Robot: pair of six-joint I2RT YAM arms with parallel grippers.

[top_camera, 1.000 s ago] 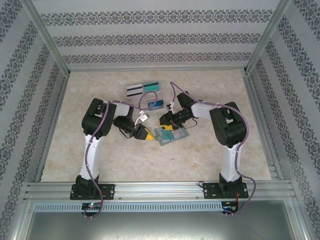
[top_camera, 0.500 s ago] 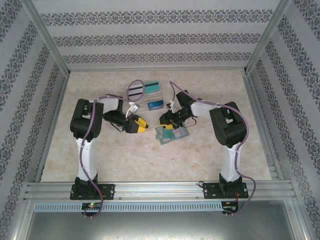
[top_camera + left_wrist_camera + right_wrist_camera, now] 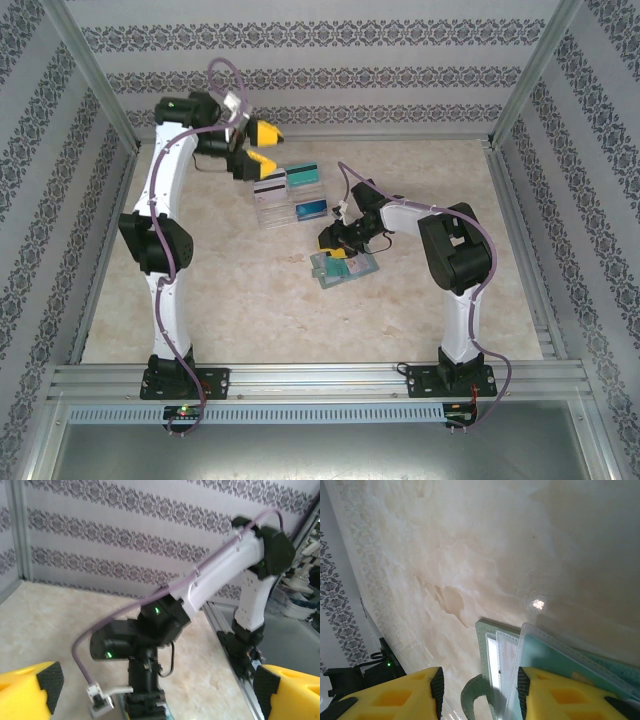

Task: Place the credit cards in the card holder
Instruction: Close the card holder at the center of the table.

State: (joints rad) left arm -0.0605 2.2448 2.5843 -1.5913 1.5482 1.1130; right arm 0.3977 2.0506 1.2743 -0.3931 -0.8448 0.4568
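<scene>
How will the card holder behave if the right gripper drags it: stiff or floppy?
Probably floppy: the card holder lies open in thin fanned layers with a curling strap, so leaves may lift separately. It looks light and flat, and the table looks glossy, so it would likely slide rather than tip.

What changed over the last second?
The left gripper swung up from beside the card holder to the back wall and opened. The right gripper stayed at the holder; the credit cards in the clear stand kept their places.
</scene>
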